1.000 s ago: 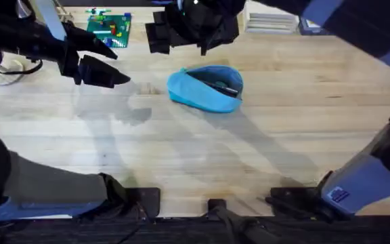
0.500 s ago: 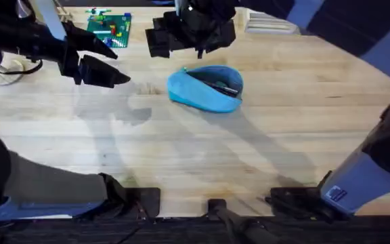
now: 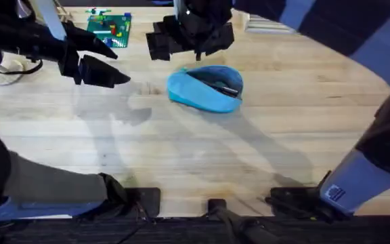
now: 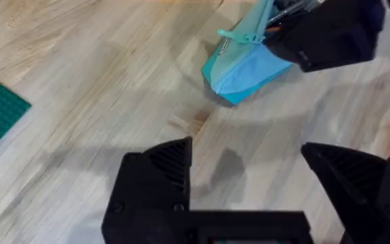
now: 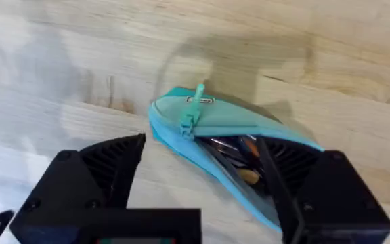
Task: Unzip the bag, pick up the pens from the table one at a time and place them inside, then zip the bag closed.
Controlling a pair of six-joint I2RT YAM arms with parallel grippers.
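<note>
While both black grippers, left (image 3: 103, 73) and right (image 5: 202, 186), gape empty | light blue soft fabric pouch (image 3: 204, 88) lies upper centre, unzipped, dark pens (image 5: 239, 159) inside | limp, light: you'd pinch its teal pull tab (image 5: 189, 116).

bag (image 3: 205, 89) lies unzipped mid-table (image 3: 202, 156), pens (image 3: 221, 86) inside. right gripper (image 3: 189, 42) hovers just behind it, jaws apart. left gripper (image 3: 107, 62) open, well left.
</note>
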